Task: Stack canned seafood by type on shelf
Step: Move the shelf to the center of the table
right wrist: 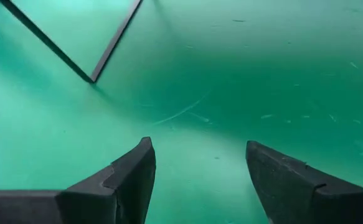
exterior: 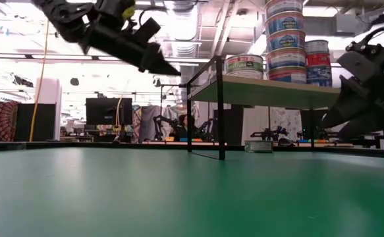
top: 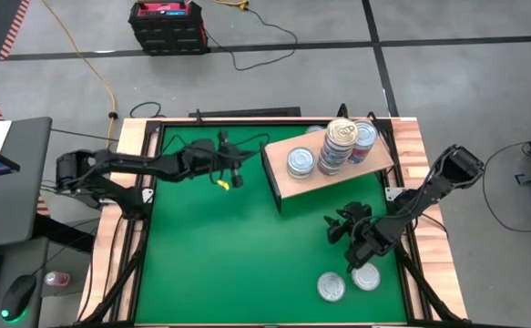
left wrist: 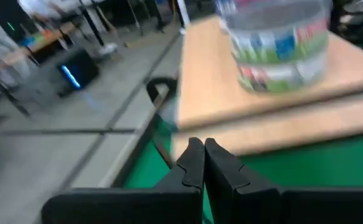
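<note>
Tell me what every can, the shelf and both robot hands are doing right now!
left gripper: fingers shut, empty, raised beside the shelf.
right gripper: fingers open, empty, over bare green mat.
shelf: upright, carrying cans.
tall can stack: standing on the shelf.
two short cans: stacked on the shelf.
two loose cans: lying on the table, not yet shelved.

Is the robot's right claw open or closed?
Open. The right gripper shows bare green table between its two spread fingers, holding nothing.
</note>
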### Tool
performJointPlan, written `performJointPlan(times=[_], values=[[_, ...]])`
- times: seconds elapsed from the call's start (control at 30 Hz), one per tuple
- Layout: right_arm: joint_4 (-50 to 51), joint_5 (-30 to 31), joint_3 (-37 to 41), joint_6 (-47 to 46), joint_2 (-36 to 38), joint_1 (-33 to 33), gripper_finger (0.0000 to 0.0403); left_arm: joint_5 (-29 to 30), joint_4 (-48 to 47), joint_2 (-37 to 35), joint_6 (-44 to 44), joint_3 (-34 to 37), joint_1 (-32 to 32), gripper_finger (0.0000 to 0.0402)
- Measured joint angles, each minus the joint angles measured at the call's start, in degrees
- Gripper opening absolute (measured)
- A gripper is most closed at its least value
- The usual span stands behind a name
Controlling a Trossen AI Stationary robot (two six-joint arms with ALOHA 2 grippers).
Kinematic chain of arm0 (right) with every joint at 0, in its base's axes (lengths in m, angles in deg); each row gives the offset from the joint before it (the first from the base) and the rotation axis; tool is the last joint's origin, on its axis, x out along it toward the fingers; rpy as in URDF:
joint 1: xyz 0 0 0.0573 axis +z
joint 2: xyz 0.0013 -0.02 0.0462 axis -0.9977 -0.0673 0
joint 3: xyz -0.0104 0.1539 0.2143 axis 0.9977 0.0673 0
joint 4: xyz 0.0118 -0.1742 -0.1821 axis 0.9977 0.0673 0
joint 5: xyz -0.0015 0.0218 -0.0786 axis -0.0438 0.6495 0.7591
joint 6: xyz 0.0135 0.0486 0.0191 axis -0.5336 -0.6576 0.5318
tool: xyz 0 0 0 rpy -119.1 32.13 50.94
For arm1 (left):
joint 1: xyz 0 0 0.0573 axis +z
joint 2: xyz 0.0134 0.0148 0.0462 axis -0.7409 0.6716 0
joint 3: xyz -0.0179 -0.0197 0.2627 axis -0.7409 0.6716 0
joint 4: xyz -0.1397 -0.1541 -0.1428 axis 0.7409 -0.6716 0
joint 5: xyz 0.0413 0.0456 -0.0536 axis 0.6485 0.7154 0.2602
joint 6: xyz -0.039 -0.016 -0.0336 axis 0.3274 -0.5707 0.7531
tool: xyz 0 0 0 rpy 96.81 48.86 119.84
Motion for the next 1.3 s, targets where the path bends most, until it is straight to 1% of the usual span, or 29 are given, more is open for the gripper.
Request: performJointPlan(times=[0.1, 0.2, 0.3, 0.43, 0.53, 0.6, 0.7, 0.8, 0.9, 0.97, 1.07, 1.13, 1.3], values=[[0.59, -0.1, 0.5, 0.12, 0.0, -0.16, 0.0276, -1.84, 1.98, 0.02, 5.57, 2.71, -1.08, 0.0], [0.57, -0.48, 0.43, 0.14, 0.24, -0.51, 0.0276, -0.99, 2.13, 1.83, 13.41, 2.91, -3.1, 0.0009], [1.3, -2.29, -0.8, 2.03, 1.14, -0.52, 0.0276, -0.87, 2.24, 1.95, 17.19, 3.08, -6.03, 0.0037], [2.04, -4.09, -3.01, 6.74, 2.87, -0.52, 0.0276, 4.08, 1.18, 1.85, 20.67, 2.91, -10.89, 0.0091], [2.66, -4.7, -4.6, 8.36, 4.32, -0.46, 0.0276, 4.77, 1.42, 1.96, 24.71, 2.99, -14.49, 0.0124], [2.81, -4.74, -6.14, 9.56, 5.28, -0.39, 0.0276, 4.4, 2.6, 3.04, 27.79, 2.86, -17.13, 0.0137], [4.1, -4.86, -9.71, 12.79, 6.25, -0.4, 0.0276, 5.64, 4.16, 5.23, 33.52, 2.93, -21.45, 0.0146], [9.23, -5.42, -14.78, 16.08, 6.64, -0.52, 0.0276, 11.82, 5.47, 8.47, 34.59, 0.78, -26.21, 0.0147], [18.31, -5.61, -20.55, 17.5, 6.64, -0.3, 0.0276, 19.38, 5.78, 14.0, 32.59, -1.85, -29.82, 0.0148], [23.58, -5.51, -23.33, 17.55, 6.78, 0.0, 0.0276, 24.03, 8.59, 18.51, 30.64, -3.94, -30.95, 0.0148], [28.43, -5.26, -26.12, 17.83, 7.76, 0.87, 0.0276, 30.44, 11.69, 24.71, 30.51, -7.19, -31.37, 0.0148], [30.18, -5.06, -27.25, 17.72, 9.18, 1.84, 0.0276, 30.58, 11.43, 27.75, 31.98, -9.05, -30.84, 0.0148], [30.59, -4.87, -27.75, 17.65, 12.82, 4.62, 0.0276, 26.56, 11.75, 31.86, 33.03, -12.43, -29.84, 0.0148]])
